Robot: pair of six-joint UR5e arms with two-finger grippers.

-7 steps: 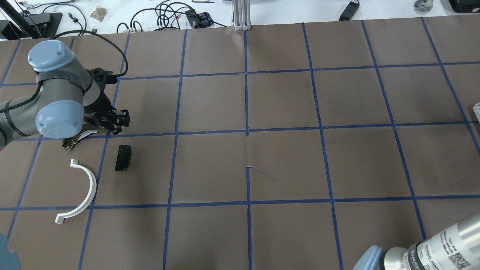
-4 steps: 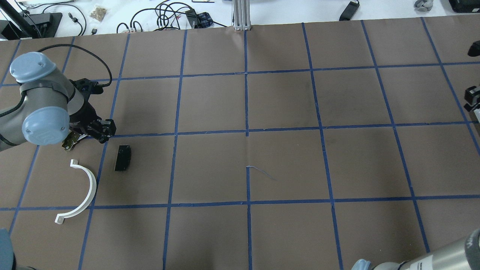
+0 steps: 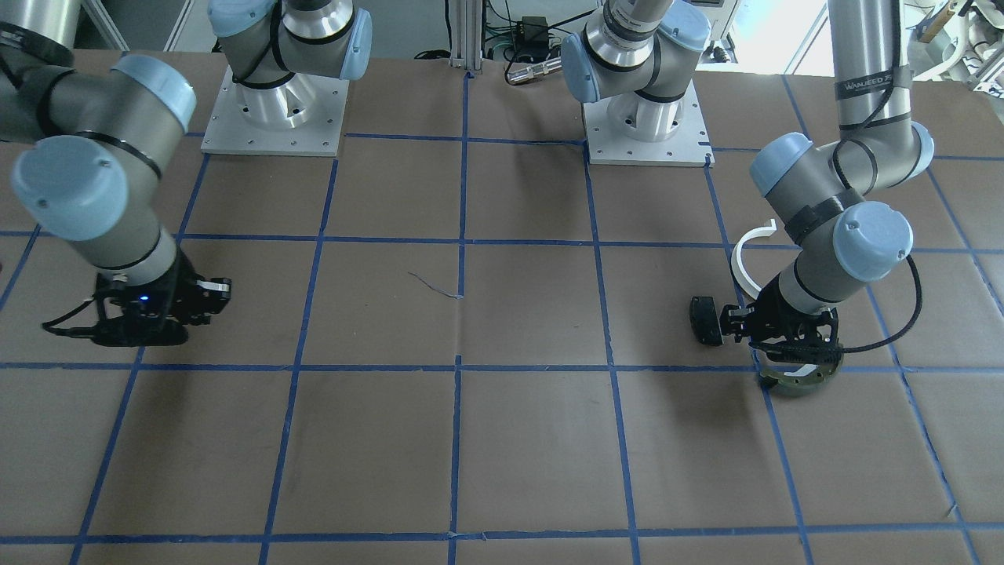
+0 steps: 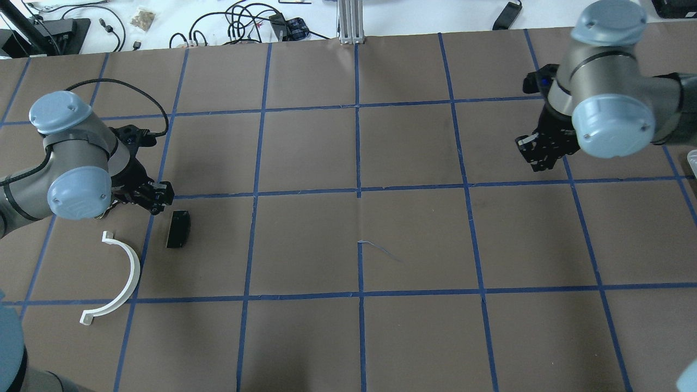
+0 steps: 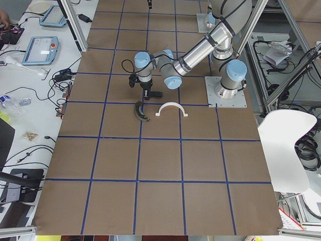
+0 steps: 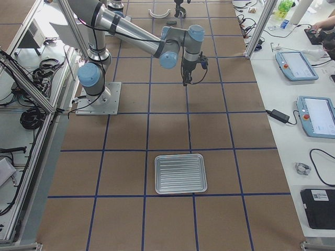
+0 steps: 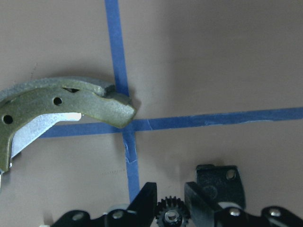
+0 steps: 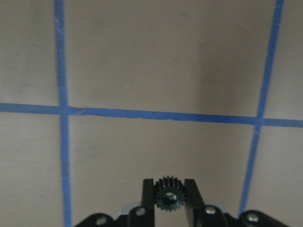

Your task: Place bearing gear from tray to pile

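My right gripper (image 8: 169,185) is shut on a small black bearing gear (image 8: 169,195). It hangs over the right part of the table (image 4: 536,155), far from the pile. The pile lies at the left: a white half-ring (image 4: 122,272), a black pad (image 4: 178,228) and an olive brake shoe (image 7: 57,106). My left gripper (image 4: 159,198) hovers low between the shoe and the pad. Its fingers stand apart. A small black gear (image 7: 169,215) shows low between them. The tray (image 6: 180,173) is bare.
Blue tape lines divide the brown table cover (image 4: 359,239) into squares. Cables and small devices lie beyond the far edge (image 4: 245,22). Both arm bases (image 3: 274,110) stand at the near side.
My right arm has swung in from the right edge to over the right part of the table. My left gripper has shifted left off the brake shoe, then back toward the black pad.
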